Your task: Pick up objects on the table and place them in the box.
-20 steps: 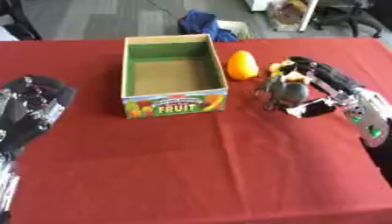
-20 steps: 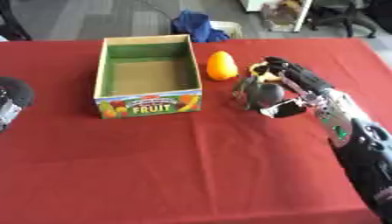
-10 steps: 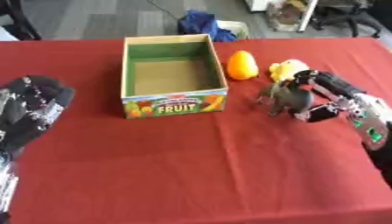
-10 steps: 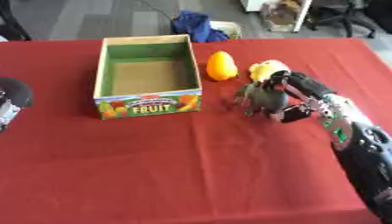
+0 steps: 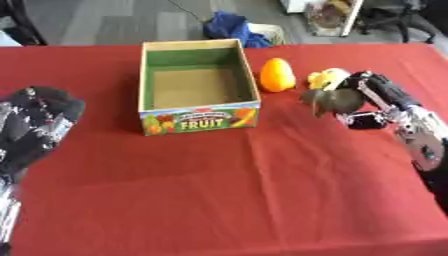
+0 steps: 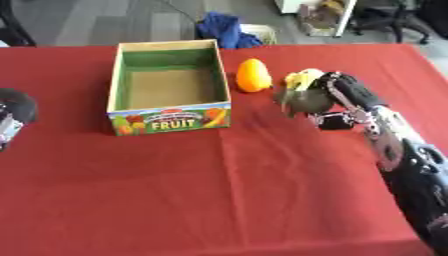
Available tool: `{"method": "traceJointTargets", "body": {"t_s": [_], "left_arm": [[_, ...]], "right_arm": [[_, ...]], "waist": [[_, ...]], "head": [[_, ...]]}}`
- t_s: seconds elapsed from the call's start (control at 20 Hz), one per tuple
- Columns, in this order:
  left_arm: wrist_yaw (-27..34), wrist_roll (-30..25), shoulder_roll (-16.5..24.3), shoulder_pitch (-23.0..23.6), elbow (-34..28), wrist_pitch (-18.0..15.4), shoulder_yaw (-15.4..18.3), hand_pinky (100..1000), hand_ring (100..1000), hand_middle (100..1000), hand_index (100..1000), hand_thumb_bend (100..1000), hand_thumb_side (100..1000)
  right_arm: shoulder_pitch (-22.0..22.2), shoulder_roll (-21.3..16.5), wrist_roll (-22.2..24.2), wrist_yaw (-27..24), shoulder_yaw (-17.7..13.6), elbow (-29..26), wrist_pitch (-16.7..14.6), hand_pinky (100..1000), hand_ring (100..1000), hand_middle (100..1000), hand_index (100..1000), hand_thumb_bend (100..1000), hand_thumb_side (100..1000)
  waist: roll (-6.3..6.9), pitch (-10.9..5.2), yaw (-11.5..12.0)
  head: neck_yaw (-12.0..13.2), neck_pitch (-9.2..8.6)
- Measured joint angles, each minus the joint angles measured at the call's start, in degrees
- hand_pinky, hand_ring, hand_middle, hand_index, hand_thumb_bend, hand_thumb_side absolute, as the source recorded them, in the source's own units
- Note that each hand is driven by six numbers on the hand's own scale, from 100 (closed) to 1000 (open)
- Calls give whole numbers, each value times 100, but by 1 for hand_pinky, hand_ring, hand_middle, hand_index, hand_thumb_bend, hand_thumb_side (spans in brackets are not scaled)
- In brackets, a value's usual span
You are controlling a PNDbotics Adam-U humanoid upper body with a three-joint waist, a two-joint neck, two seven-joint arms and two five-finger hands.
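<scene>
1. Right hand, centre right of frame, has its fingers curled round a dark rounded object, now lifted off the red cloth surface.
2. An orange fruit and yellow object remain beside the open cardboard fruit box, upper centre.
3. Left hand hovers at left edge, fingers relaxed.

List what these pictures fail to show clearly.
- Dark object: the right robot hand curls round it; blur hides what it is.
- Yellow item: partly behind that object in both views.
- Left robot hand: cut by the left edge, blurred; fingers unreadable.
- Box: near wall hides the front floor.
</scene>
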Motion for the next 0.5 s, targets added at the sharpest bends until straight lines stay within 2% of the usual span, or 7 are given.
{"method": "traceJointTargets", "body": {"t_s": [0.3, 0.5], "left_arm": [[0, -15, 0, -6, 0, 5, -14, 619, 579, 565, 611, 557, 381], [20, -45, -4, -68, -1, -6, -44, 619, 579, 565, 611, 558, 380]], "right_arm": [[-621, 37, 345, -415, 49, -228, 11, 698, 762, 364, 552, 100, 100], [-990, 170, 489, -566, 49, -177, 78, 699, 765, 366, 554, 100, 100]], "waist": [[22, 0, 83], [36, 11, 236]], "head": [[-18, 0], [-65, -29]]}}
